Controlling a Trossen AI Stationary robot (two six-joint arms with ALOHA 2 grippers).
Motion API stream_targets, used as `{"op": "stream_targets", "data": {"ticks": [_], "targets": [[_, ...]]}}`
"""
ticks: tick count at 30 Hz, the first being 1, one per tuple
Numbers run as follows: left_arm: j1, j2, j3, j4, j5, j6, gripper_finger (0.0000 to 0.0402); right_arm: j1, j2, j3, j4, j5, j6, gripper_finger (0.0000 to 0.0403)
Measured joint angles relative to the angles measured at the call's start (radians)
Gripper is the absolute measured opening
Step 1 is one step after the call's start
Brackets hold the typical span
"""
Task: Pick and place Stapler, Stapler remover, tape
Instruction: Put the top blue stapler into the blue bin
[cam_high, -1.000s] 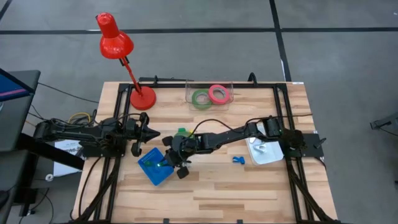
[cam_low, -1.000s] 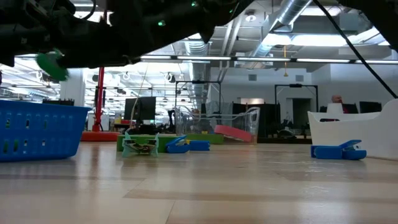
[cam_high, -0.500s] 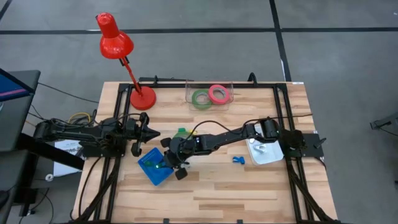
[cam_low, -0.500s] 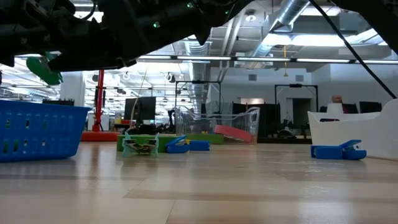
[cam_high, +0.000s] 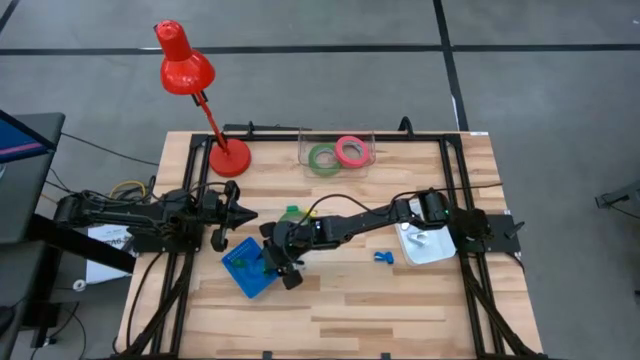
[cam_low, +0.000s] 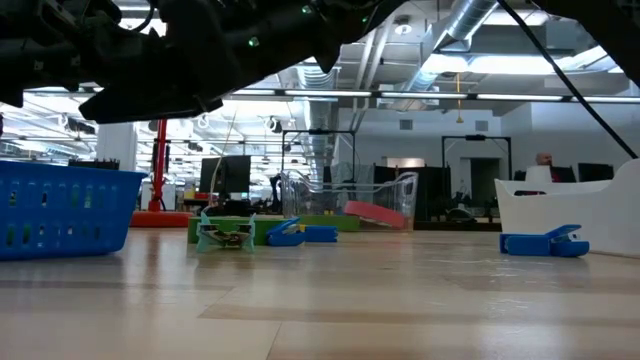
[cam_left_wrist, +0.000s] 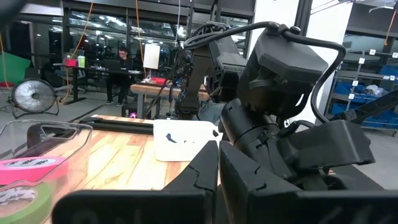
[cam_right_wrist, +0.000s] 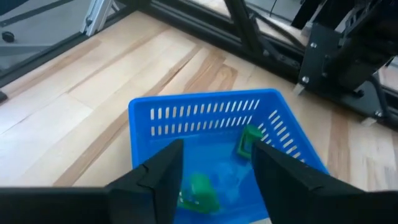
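Inside blue basket, right wrist view alone shows green pieces.

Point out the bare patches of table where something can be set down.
Free: the near strip of the table, below the blue basket and blue clip.

Crowded: the middle, where the right gripper hangs over the basket.

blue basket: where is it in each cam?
High view: blue basket left of centre, under the right gripper.
Low view: far left.
Left wrist view: not in it.
Right wrist view: centre, beyond the fingers.
Shared landmark: white bin, right in the low view.
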Motion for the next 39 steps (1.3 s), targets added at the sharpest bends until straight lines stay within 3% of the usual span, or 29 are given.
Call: {"op": "stream_targets", "data": {"ticks": [14,39], "targets": [[0.0,0.0,0.0,0.0,0.0,0.0,0.0008,0.0,-0.047,-0.002,-0.297,0.001,-0.001,0.0215],[0.0,0.0,0.0,0.0,0.0,0.0,0.0008,-0.083,-0.244,-0.038,-0.499,0.0,-0.003,0.0215]]}}
